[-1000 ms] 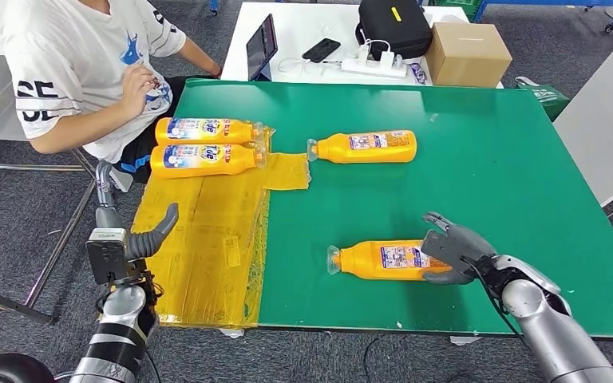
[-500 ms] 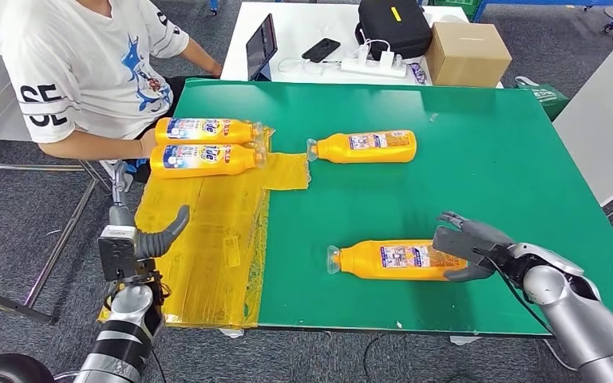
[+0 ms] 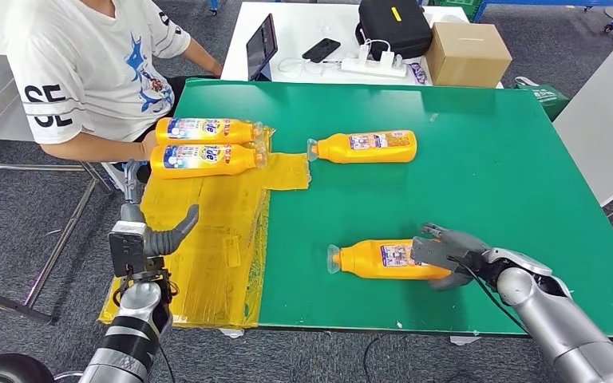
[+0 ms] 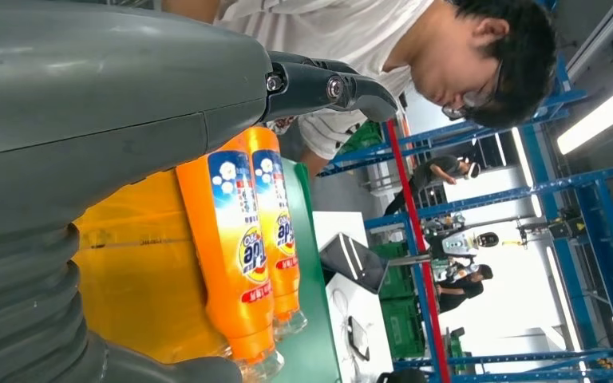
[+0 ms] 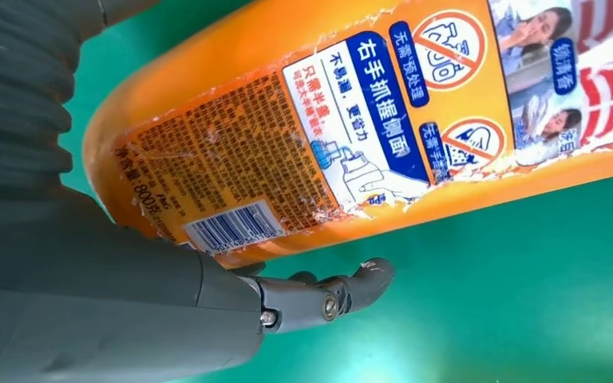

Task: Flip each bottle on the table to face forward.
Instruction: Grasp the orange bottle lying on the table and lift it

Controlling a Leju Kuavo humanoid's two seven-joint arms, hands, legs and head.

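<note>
Green matting covers the table (image 3: 487, 159), with a yellow sheet (image 3: 207, 231) at its left edge. Four orange bottles lie on their sides. Two (image 3: 203, 130) (image 3: 201, 159) rest touching each other on the sheet near a seated person (image 3: 88, 64), and a third (image 3: 365, 147) lies mid-table. The near bottle (image 3: 383, 259) lies at the front edge with its back label up.

The right hand (image 3: 440, 255) lies over this bottle's base end with its fingers draped across the body; the grip has not closed. The step appears to be taking hold for the turn-over. Next the hand would need a firm wrap, then a roll about the bottle's long axis until the front label shows.

The right wrist view adds the barcode and warning print, plus the thumb (image 5: 327, 299) beside the bottle (image 5: 351, 120). The left hand (image 3: 164, 235) hangs off the table's left side, fingers apart and empty; its wrist view shows front labels on the paired bottles (image 4: 239, 263).
</note>
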